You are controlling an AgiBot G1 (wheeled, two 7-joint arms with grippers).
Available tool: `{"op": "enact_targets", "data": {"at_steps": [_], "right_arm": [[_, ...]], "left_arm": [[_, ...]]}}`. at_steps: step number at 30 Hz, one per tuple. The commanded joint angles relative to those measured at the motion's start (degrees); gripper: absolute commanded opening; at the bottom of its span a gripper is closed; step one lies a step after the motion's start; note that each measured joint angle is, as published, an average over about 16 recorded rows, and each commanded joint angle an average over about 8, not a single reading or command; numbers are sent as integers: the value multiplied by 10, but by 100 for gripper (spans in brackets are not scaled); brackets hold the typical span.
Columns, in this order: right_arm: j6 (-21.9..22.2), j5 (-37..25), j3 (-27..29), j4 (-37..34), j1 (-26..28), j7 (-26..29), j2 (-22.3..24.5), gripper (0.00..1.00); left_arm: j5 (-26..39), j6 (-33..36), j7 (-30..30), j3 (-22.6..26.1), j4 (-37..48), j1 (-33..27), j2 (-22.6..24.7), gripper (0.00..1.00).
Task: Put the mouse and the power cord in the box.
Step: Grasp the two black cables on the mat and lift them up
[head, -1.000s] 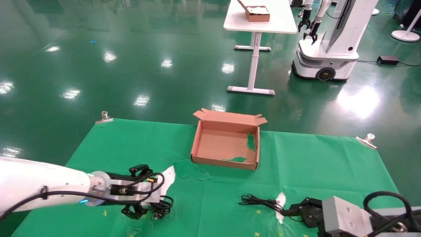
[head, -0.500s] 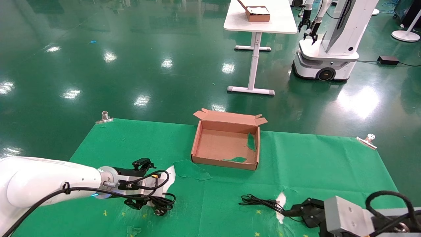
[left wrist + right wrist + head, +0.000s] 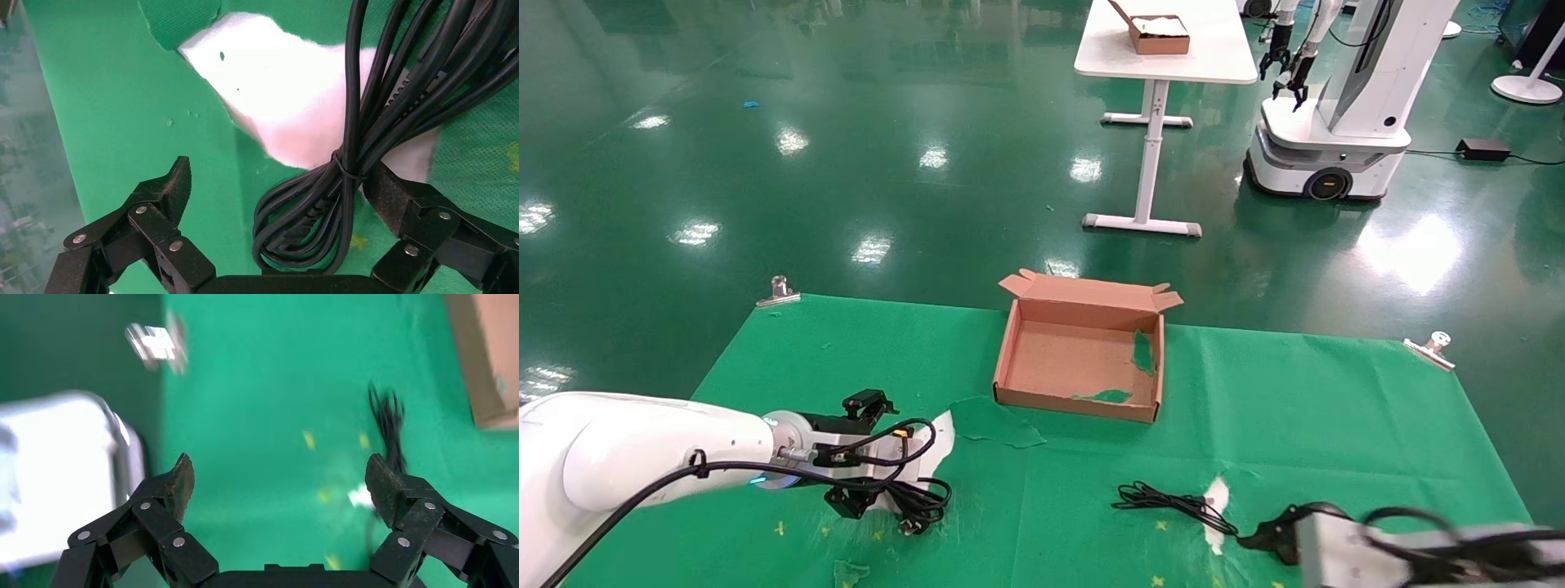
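two things to box and neither is in the box [image 3: 1079, 351] yet. my left gripper [image 3: 278, 202] sits wide open around the power cord [image 3: 367, 135], coiled on the desk [image 3: 1303, 392] at near left, one pad touching it. i'd close on the tied bundle, not a single loop. my right gripper [image 3: 278, 484], also spread and empty, is near the mouse cable [image 3: 1164, 500]
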Motion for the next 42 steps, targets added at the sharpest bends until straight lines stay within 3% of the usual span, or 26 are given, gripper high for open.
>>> {"op": "enact_targets", "data": {"at_steps": [1, 5, 9, 21, 25, 29, 33, 42], "right_arm": [[4, -51, -17, 3, 16, 4, -15, 100], [15, -135, -53, -58, 61, 4, -85, 100], [36, -184, -77, -161, 104, -19, -158, 100], [107, -248, -116, -479, 199, -118, -326, 100], [136, -260, -122, -544, 218, -134, -359, 100], [156, -263, -122, -578, 228, -142, -376, 50], [161, -264, -122, -585, 230, -143, -379, 0], [144, -261, -122, -570, 219, -140, -366, 0]], "left_arm": [[-2, -1, 3, 0, 5, -1, 1, 100], [-4, -2, 7, 0, 9, -3, 2, 100], [-5, -2, 10, -1, 12, -3, 3, 100], [-7, -3, 13, -1, 16, -5, 4, 100], [-7, -4, 14, -1, 17, -5, 4, 52], [-7, -4, 14, -1, 18, -5, 4, 2], [-7, -4, 14, -1, 18, -5, 4, 0], [-7, -4, 14, -1, 18, -5, 4, 0]]}}
